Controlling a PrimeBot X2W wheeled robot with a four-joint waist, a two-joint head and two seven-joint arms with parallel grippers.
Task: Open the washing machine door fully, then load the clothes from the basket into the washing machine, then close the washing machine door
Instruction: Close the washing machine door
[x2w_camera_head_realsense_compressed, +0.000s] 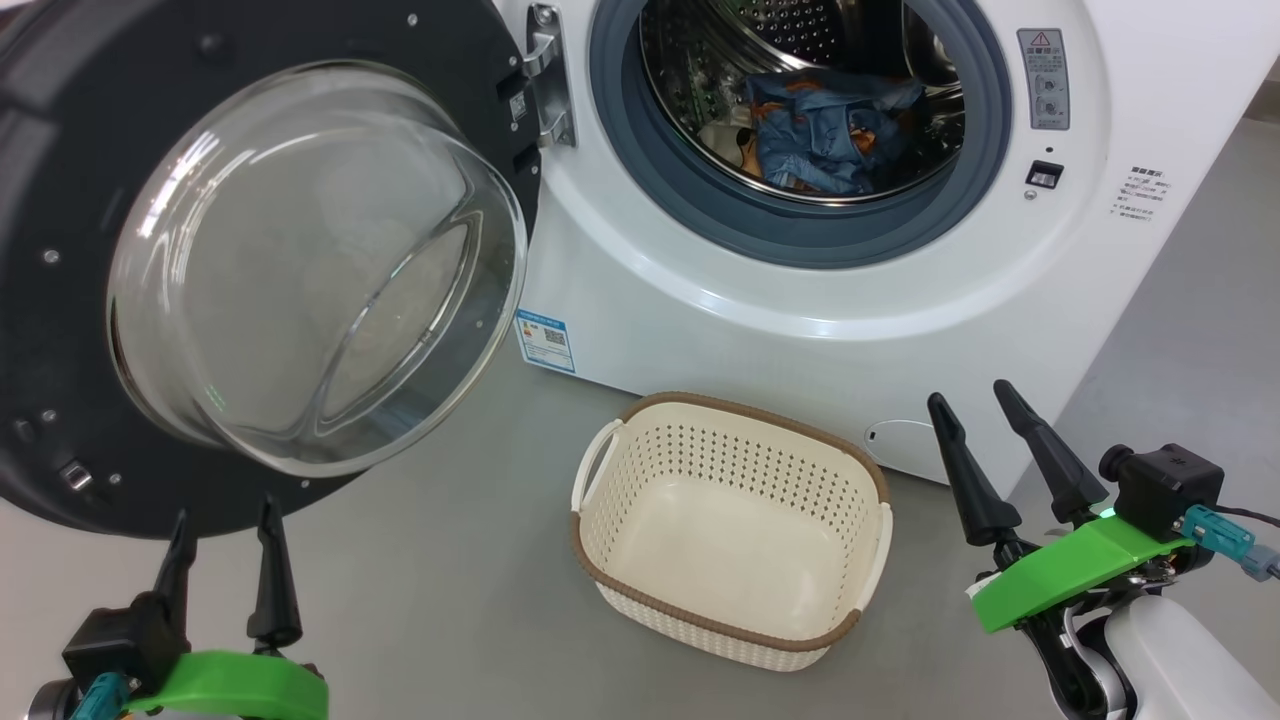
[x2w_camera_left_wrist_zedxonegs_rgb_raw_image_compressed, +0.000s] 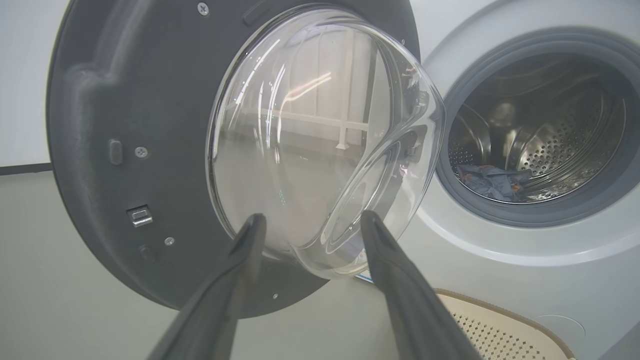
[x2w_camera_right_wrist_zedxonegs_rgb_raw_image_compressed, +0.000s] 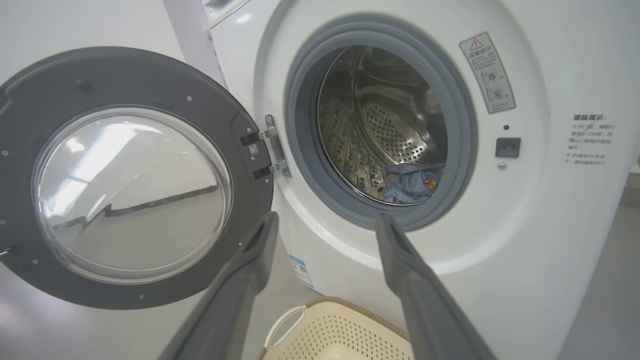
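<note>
The washing machine (x2w_camera_head_realsense_compressed: 850, 300) stands ahead with its door (x2w_camera_head_realsense_compressed: 300, 260) swung wide open to the left on its metal hinge (x2w_camera_head_realsense_compressed: 545, 80). The clothes (x2w_camera_head_realsense_compressed: 835, 130), blue with orange print, lie inside the steel drum. The basket (x2w_camera_head_realsense_compressed: 730, 525) sits on the floor before the machine with nothing in it. My left gripper (x2w_camera_head_realsense_compressed: 225, 520) hangs open at the lower left, just below the door's dark rim, pointing at the glass dome (x2w_camera_left_wrist_zedxonegs_rgb_raw_image_compressed: 320, 145). My right gripper (x2w_camera_head_realsense_compressed: 970, 395) is open at the lower right, beside the basket, with nothing between its fingers.
Grey floor (x2w_camera_head_realsense_compressed: 450, 560) surrounds the basket. A blue label sticker (x2w_camera_head_realsense_compressed: 545, 342) sits on the machine's lower left front. A latch slot (x2w_camera_head_realsense_compressed: 1043, 175) and warning label (x2w_camera_head_realsense_compressed: 1043, 78) are to the right of the drum opening. Free room lies between basket and door.
</note>
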